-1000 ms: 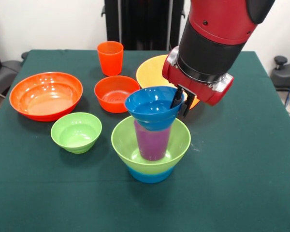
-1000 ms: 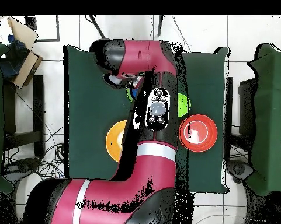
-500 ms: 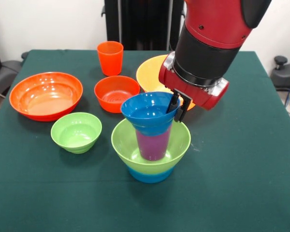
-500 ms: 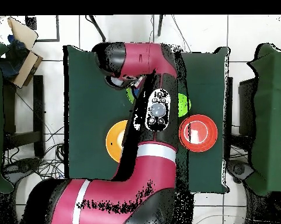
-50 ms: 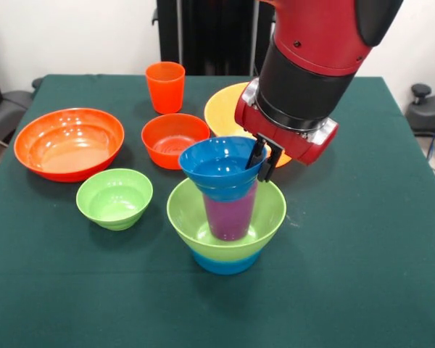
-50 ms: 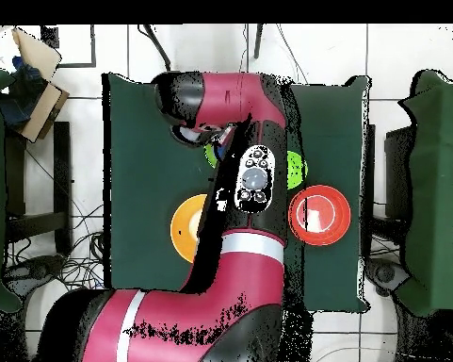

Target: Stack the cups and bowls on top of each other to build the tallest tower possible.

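The end effector (image 5: pixel 260 159), clenched on the dark blue bowl's (image 5: pixel 221 167) three-o'clock rim, has lowered it onto the purple cup (image 5: pixel 229 214) (tower gaining height).

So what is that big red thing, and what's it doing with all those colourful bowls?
That is a robot arm. One picture looks at it from across the green-covered table; the other looks straight down, where the arm hides most things. At its end is a gripper, pinching the rim of a dark blue plastic bowl. That bowl sits atop a purple plastic cup, which stands in a light green plastic bowl nested on a light blue bowl. It is a tower! Waiting nearby: a big red-orange bowl, a smaller red-orange bowl, a yellow-orange bowl, a small green bowl and an orange-red cup.
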Controlling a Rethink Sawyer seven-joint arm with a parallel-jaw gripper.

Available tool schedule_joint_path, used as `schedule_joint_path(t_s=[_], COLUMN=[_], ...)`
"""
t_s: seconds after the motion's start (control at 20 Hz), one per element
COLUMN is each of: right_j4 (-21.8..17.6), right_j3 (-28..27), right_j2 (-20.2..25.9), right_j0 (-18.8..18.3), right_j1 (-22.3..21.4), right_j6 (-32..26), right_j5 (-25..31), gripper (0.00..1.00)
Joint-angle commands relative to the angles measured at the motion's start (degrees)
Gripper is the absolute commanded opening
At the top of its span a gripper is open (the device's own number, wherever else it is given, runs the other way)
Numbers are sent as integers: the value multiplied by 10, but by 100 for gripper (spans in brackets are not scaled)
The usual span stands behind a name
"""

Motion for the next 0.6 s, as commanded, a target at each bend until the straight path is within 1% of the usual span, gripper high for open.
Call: schedule_joint_path(t_s=[0.05,0.6], right_j4=[-37,-34], right_j3=[66,74], right_j2=[31,36], right_j0=[7,8], right_j1=[-9,-9], right_j6=[-48,-41], right_j5=[-40,-43], gripper=[0,0])
